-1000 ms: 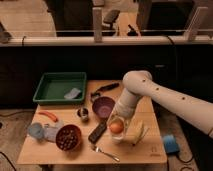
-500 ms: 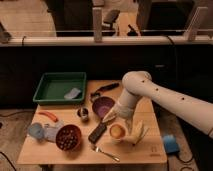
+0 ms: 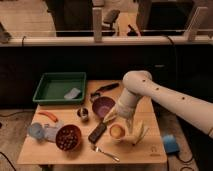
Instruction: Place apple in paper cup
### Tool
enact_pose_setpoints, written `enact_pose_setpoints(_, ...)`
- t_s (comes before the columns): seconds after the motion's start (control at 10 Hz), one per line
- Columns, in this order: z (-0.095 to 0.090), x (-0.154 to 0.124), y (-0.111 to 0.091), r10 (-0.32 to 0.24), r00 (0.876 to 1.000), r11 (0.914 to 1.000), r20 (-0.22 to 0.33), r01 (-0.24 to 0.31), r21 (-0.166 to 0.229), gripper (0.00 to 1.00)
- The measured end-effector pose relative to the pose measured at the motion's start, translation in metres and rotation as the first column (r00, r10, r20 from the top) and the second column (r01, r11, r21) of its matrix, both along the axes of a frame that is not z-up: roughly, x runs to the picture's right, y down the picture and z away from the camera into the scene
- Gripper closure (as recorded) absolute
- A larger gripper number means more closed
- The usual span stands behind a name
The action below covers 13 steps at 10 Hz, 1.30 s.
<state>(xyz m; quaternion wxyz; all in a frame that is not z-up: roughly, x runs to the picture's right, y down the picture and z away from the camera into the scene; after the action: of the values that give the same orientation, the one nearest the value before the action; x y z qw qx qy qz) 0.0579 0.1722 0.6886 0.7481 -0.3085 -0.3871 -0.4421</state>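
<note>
Gripper (image 3: 112,118) hovering just above apple (image 3: 117,131), jaws spread. Apple sitting in paper cup (image 3: 118,138) near table (image 3: 60,156) front edge. You're risking a finger snagging rim on lift-out and tipping cup.

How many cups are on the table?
3. A shiny metal cup beside the purple bowl, a light blue cup near the left edge, and a white paper cup holding the apple, just below the gripper. The arm may hide more.
</note>
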Motion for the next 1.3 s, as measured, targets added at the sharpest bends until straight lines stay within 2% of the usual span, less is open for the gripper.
enact_pose_setpoints(1.3, 0.002, 0.0033, -0.0044, -0.006, 1.0, 1.0, 0.007, 0.006, -0.007, 0.2)
